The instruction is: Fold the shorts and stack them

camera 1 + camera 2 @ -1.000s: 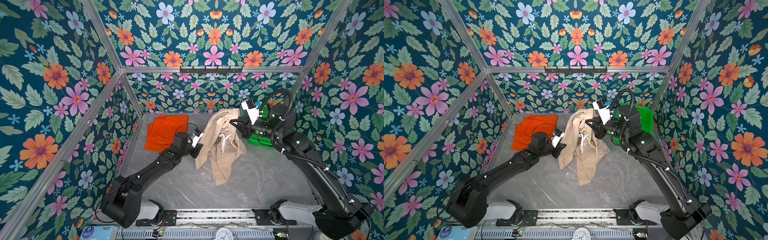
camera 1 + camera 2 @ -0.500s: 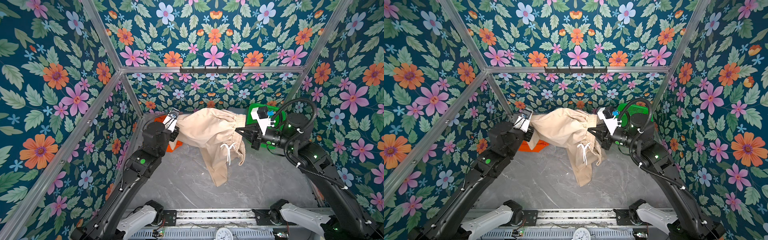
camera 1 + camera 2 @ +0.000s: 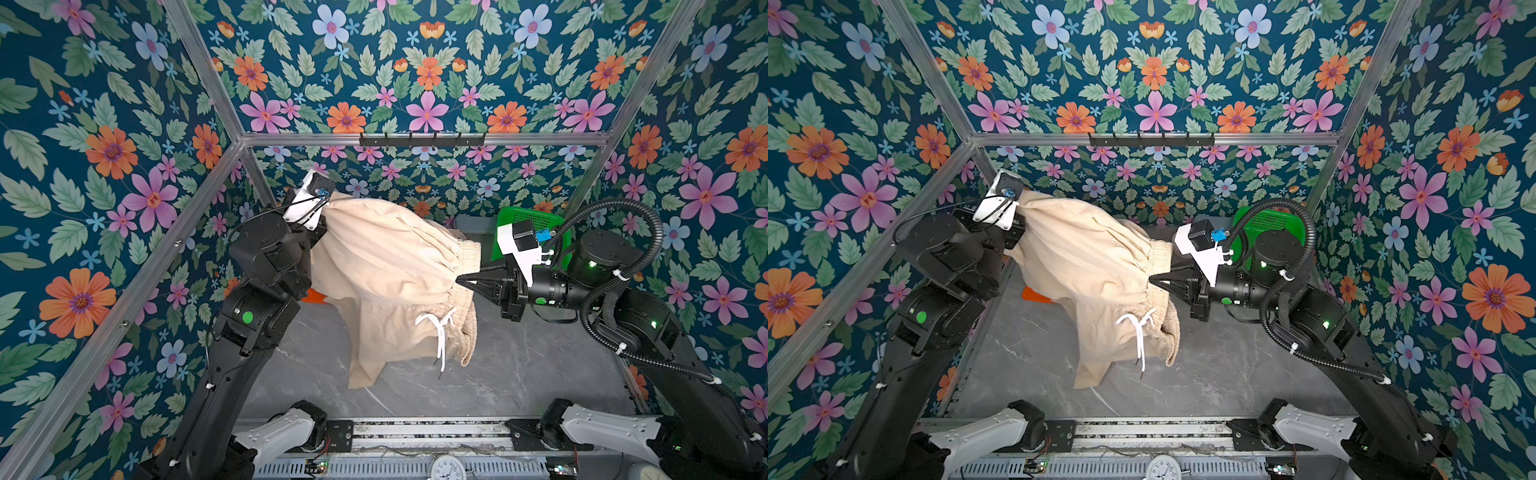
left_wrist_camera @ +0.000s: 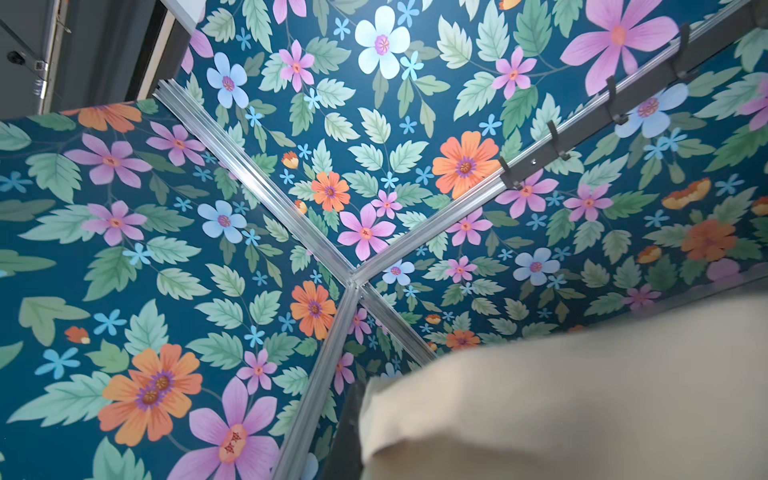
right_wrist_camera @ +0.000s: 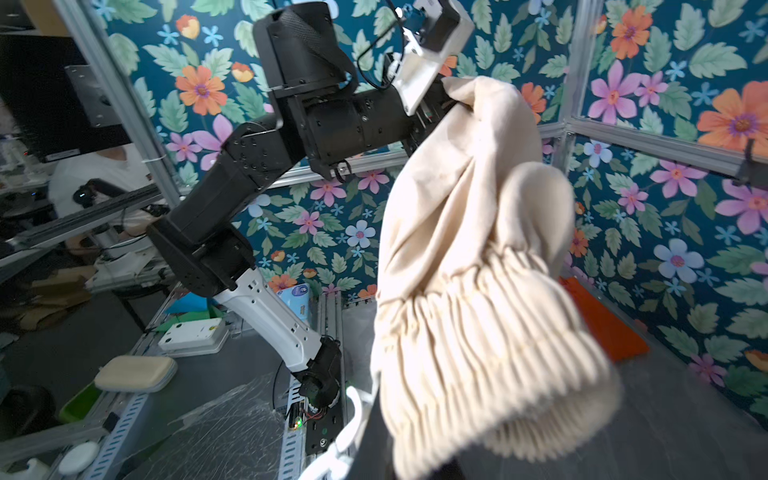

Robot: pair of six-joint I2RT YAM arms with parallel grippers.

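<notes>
1. Right claw: clamped on the waistband of the beige shorts, jaws level and pointing left across the middle.
2. Left claw: raised near the back left corner, fingertips buried in cloth, closed on the other end of the beige shorts.
3. Beige shorts: held in the air between both claws, higher at the left. One leg and the white drawstring hanging toward the table; contact with it impossible to tell.
4. Orange shorts: on the table at the back left, mostly hidden behind the beige pair in both top views, plainer from the right wrist.
5. Table: grey and marbled, bare in front of the hanging leg.
6. Basket: green, at the back right, partly behind the right arm.
7. Walls: dark blue, printed with orange, pink and pale blue flowers and green leaves, on three sides.
8. Frame: aluminium bars along the wall joints.
9. Rail: black, with hooks, across the back wall.
10. Clock: at the front edge, between the arm bases.
</notes>
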